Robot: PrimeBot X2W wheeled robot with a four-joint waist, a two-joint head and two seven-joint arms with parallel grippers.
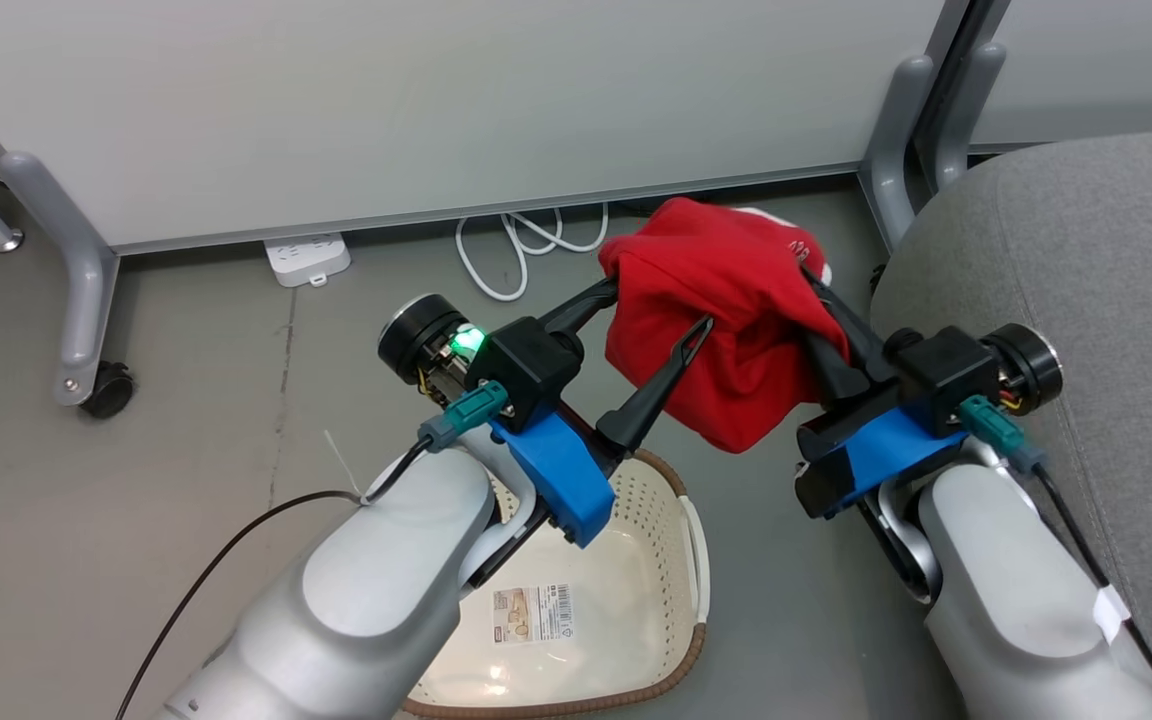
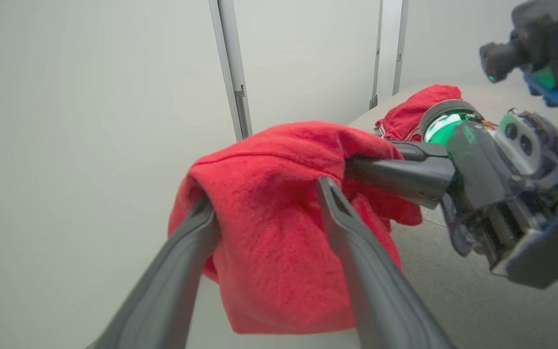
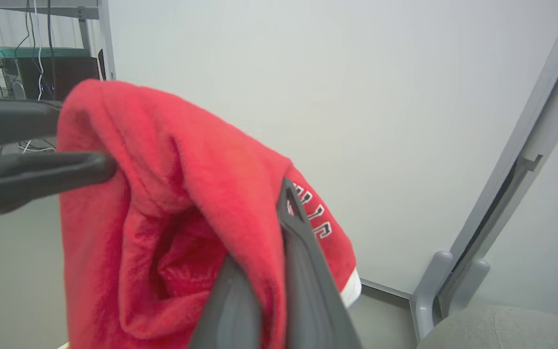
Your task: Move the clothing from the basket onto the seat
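Note:
A red garment [image 1: 726, 330] with white lettering [image 3: 313, 213] hangs in the air between my two grippers, above the floor and just left of the light-grey seat [image 1: 1086, 260]. My right gripper [image 1: 821, 320] is shut on its right side, the fingers close together in the right wrist view [image 3: 259, 228]. My left gripper [image 1: 661, 307] stands open in a wide V, with the cloth's left part bunched between the fingers [image 2: 264, 198]. A second red garment [image 2: 414, 111] with white stripes lies on the seat behind the right gripper. The cream basket [image 1: 681, 500] sits below my left arm, its barcode sticker [image 1: 534, 612] showing.
White partition panels [image 1: 436, 100] stand behind, on grey legs [image 1: 81, 290] with a castor. A grey post [image 1: 896, 130] stands behind the garment and the seat. A power strip [image 1: 306, 258] and a looped white cable [image 1: 526, 250] lie on the floor.

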